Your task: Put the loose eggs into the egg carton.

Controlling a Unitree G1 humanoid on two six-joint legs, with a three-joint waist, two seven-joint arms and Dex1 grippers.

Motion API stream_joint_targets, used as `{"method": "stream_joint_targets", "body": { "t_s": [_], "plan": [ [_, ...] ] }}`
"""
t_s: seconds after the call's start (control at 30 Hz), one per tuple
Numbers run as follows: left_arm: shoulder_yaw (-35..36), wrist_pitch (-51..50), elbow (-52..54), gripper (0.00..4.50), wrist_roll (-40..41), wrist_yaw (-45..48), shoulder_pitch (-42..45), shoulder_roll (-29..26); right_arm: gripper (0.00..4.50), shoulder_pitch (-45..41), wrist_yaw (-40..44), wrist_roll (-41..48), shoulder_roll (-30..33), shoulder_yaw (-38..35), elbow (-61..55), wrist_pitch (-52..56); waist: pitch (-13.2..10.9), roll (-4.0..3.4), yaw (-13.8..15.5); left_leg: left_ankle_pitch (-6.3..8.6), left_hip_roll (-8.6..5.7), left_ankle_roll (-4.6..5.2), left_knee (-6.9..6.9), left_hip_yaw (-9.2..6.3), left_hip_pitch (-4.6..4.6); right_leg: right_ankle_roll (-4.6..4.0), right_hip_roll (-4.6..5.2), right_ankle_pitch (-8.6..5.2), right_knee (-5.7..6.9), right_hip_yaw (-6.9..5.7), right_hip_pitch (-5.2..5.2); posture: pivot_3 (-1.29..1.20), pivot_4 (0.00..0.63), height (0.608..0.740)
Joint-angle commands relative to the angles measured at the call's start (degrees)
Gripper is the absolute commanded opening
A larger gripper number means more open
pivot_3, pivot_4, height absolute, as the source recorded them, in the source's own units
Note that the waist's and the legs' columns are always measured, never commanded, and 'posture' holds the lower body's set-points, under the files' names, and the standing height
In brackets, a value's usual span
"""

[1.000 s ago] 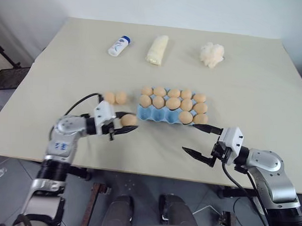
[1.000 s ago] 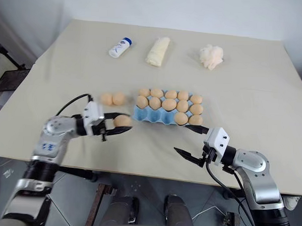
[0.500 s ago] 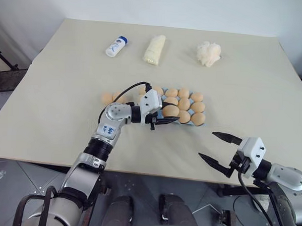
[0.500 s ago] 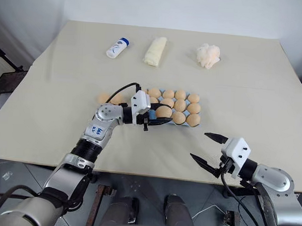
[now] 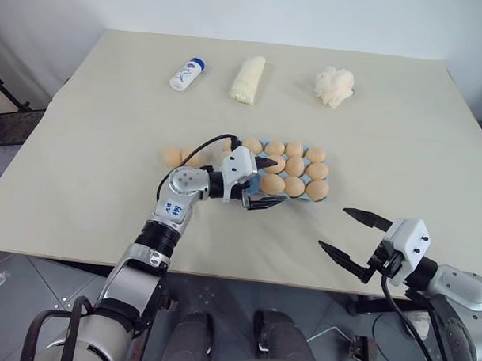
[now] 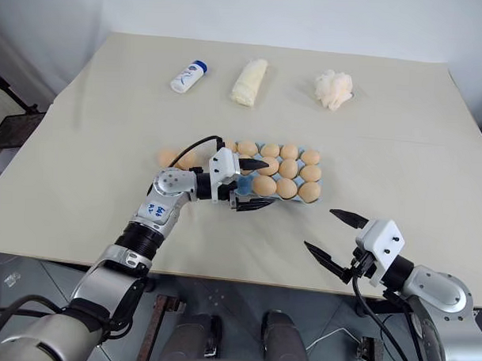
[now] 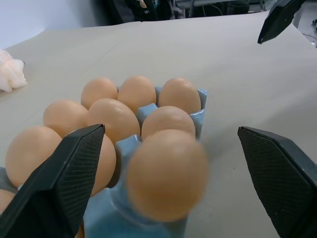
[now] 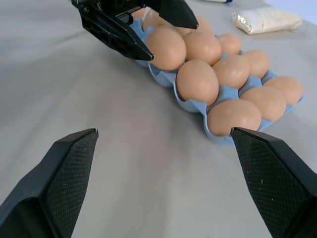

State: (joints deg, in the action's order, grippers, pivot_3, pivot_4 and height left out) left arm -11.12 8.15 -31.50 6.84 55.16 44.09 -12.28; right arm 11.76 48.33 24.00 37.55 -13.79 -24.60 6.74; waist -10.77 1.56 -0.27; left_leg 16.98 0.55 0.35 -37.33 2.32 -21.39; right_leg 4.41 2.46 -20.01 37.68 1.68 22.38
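The light-blue egg carton (image 5: 305,198) sits mid-table with tan eggs in most of its cups. My left gripper (image 5: 266,183) reaches in level from the left over its front row and is open. A tan egg (image 7: 167,173) lies free between the spread fingers (image 7: 59,183), over a front cup of the carton (image 7: 106,218); no finger touches it. Two loose eggs (image 5: 172,157) lie on the table left of the carton, partly behind my left arm. My right gripper (image 5: 333,228) hangs open and empty near the table's front edge, right of the carton.
Along the far side lie a white bottle with a blue cap (image 5: 188,72), a pale yellow packet (image 5: 249,79) and a white fluffy wad (image 5: 334,85). The table's front edge runs just below my right gripper.
My left gripper carried an egg rightward from beside the carton to over its front row, then opened and let it go. The right gripper moved right, away from the carton, still open.
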Motion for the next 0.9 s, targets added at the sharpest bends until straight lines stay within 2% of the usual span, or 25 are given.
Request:
{"method": "stream_joint_targets", "body": {
  "t_s": [0.03,0.2,0.33,0.47,0.7,0.9],
  "plan": [
    [2.97,-0.66,6.26,4.48,2.44,1.71,-2.37,-3.79,4.50,-1.44,0.80,1.21,0.60,-0.36,-0.72,-0.07,0.00,0.00,-0.17,0.00,0.00,0.00,0.01,0.00,0.01,0.00,-0.01,0.00,0.01,0.00,0.01,0.00,0.150,0.740],
    [6.57,-1.83,11.85,4.48,5.46,3.58,-6.92,-9.35,4.50,-3.24,1.83,1.29,0.51,0.49,0.25,0.18,0.00,0.00,-0.23,-0.02,0.03,-0.04,0.09,0.00,0.05,-0.02,0.00,0.00,0.03,0.00,0.03,0.00,0.150,0.740],
    [14.33,-2.77,16.43,4.48,11.57,6.75,-14.75,-16.72,4.50,-6.90,3.11,1.79,0.05,2.53,1.66,0.48,0.00,0.00,-0.83,-0.01,0.03,-0.03,0.06,0.00,0.07,-0.02,0.06,0.01,-0.02,0.02,-0.01,0.00,0.150,0.740],
    [18.82,-4.10,18.42,4.48,12.70,5.17,-21.05,-20.96,4.50,-8.94,3.78,1.71,-0.53,3.60,3.11,0.04,0.00,0.00,-1.27,-0.01,0.04,-0.03,0.15,-0.06,0.08,-0.06,0.10,-0.01,-0.02,-0.05,0.01,0.00,0.150,0.740],
    [26.68,-3.08,19.41,4.48,13.30,-1.36,-28.91,-22.20,4.50,-11.50,5.11,1.05,-1.67,5.32,6.73,-1.85,0.00,0.00,-1.27,0.00,0.02,0.00,0.17,-0.07,0.04,-0.06,0.18,-0.01,-0.17,-0.09,-0.02,0.00,0.150,0.740],
    [29.38,-4.99,19.38,4.48,13.56,-6.59,-31.18,-21.47,4.50,-13.28,6.51,0.72,-2.00,6.16,9.61,-3.73,0.00,0.00,-1.31,0.00,0.02,0.00,0.21,-0.08,0.04,-0.06,0.18,-0.01,-0.16,-0.12,0.00,0.00,0.150,0.740]
  ]
}}
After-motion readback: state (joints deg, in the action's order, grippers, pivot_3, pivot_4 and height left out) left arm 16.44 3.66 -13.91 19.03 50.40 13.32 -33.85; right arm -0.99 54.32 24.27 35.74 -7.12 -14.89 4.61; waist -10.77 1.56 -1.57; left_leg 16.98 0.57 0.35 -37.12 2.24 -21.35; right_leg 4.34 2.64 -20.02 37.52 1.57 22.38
